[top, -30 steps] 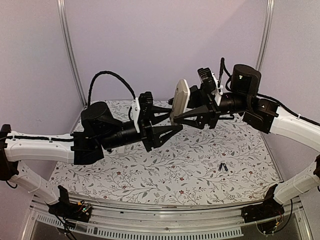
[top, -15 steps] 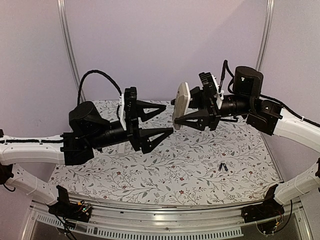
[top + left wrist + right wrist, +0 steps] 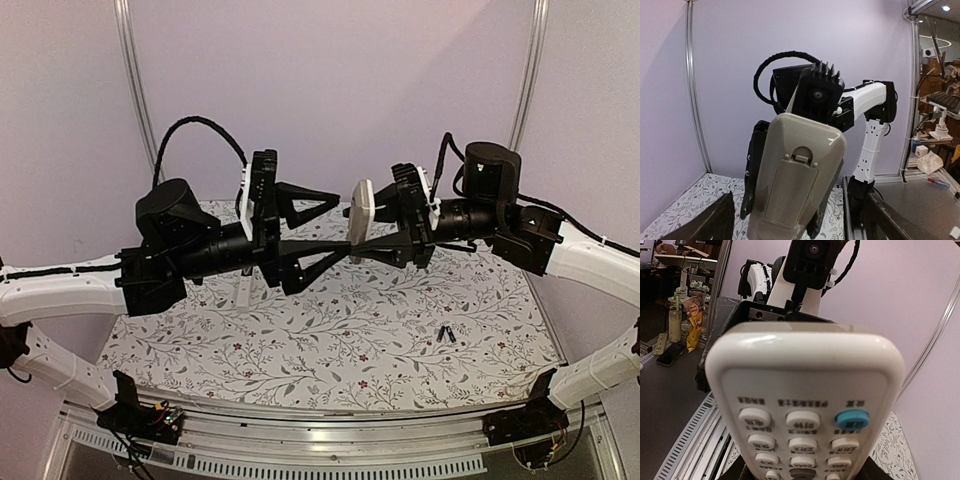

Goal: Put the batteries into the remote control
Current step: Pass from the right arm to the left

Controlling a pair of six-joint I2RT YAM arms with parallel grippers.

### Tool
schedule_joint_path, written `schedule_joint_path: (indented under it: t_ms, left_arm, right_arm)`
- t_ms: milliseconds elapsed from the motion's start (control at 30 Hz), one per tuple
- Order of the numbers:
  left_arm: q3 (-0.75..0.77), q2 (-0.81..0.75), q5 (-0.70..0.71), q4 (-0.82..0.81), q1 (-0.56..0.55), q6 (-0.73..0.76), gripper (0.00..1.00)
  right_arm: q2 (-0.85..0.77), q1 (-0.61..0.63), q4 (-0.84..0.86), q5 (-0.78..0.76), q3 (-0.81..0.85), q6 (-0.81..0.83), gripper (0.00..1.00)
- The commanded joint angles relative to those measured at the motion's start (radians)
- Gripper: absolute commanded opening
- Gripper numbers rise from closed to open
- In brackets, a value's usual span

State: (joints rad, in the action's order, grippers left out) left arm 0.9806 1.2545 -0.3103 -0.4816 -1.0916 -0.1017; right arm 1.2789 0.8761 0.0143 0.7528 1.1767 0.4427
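**Item: remote control held aloft, batteries on the table**

- Remote control [image 3: 360,214]: pale, long, raised well above the table [image 3: 300,350] between the two arms, standing roughly upright. From the left wrist its back [image 3: 795,180] shows, with the battery cover [image 3: 789,192] shut in place. From the right wrist its key face [image 3: 805,390] shows, with rows of pale keys and one blue button [image 3: 852,419].
- Right gripper [image 3: 372,228]: clamped on the remote control, a black finger down each long side.
- Left gripper [image 3: 340,225]: jaws spread wide, nothing in them, pointed at the back of the remote control. Its fingers [image 3: 715,222] stand apart on either side. Whether a tip touches the remote control or the other gripper, I cannot tell.
- Batteries [image 3: 446,334]: two small dark cells lying side by side on the flowered table, right of centre, well apart from both grippers.
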Motion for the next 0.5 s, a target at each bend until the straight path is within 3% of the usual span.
schedule_joint_path:
  t_ms: [0, 100, 267, 467]
  left_arm:
    - [0.044, 0.019, -0.012, 0.020, -0.028, 0.155, 0.90]
    - [0.072, 0.041, 0.014, 0.005, -0.029, 0.185, 0.91]
    - [0.120, 0.102, 0.010, -0.011, -0.028, 0.189, 0.82]
    - [0.130, 0.114, 0.004, -0.021, -0.029, 0.172, 0.61]
  right_arm:
    - [0.017, 0.001, -0.013, -0.011, 0.019, 0.005, 0.13]
    - [0.018, 0.001, -0.035, -0.007, 0.020, 0.003, 0.13]
    - [0.029, 0.003, -0.050, -0.009, 0.028, 0.001, 0.13]
    - [0.033, 0.003, -0.057, -0.009, 0.030, 0.008, 0.13]
